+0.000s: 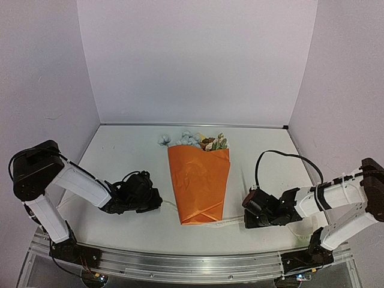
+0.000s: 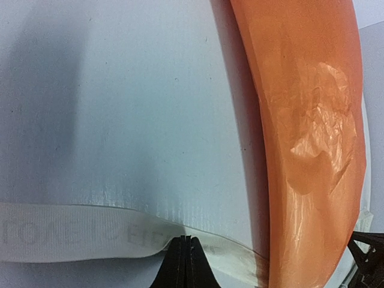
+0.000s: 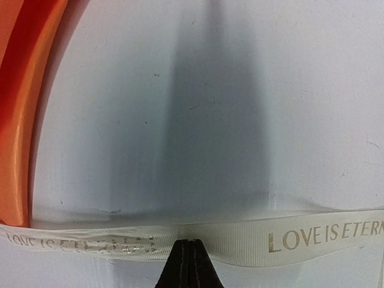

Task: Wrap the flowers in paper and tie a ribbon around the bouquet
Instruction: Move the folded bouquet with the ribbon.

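Left tool: jaws shut, tips pinched on the ribbon at a slight bend off the table. Right tool: also shut on the same ribbon, printed lettering just outboard of its tips.

Bouquet flat on the table between the two tools, close inboard of each. Narrow folded end level with the tips, blooms at the end far ahead of them. Wrap of orange paper looks done and holding. Ribbon passing under the narrow end, from one tool across to the other.

Step in hand, by judgement: tying, with both ends caught and no crossing made yet.

For a clean tie:
- Raise both ends together, with even pull; a lopsided tug likely to drag or roll the light bundle toward the stronger tool.
- Cross the ends above the paper, well ahead of the narrow tip, otherwise a risk of the loop sliding off the taper.
- Keep the ribbon flat, no twist at the tips.
- Go gently on tension: thin crinkly paper, easy to crush or unfold; thin slick ribbon, prone to slipping out of a fingertip pinch.
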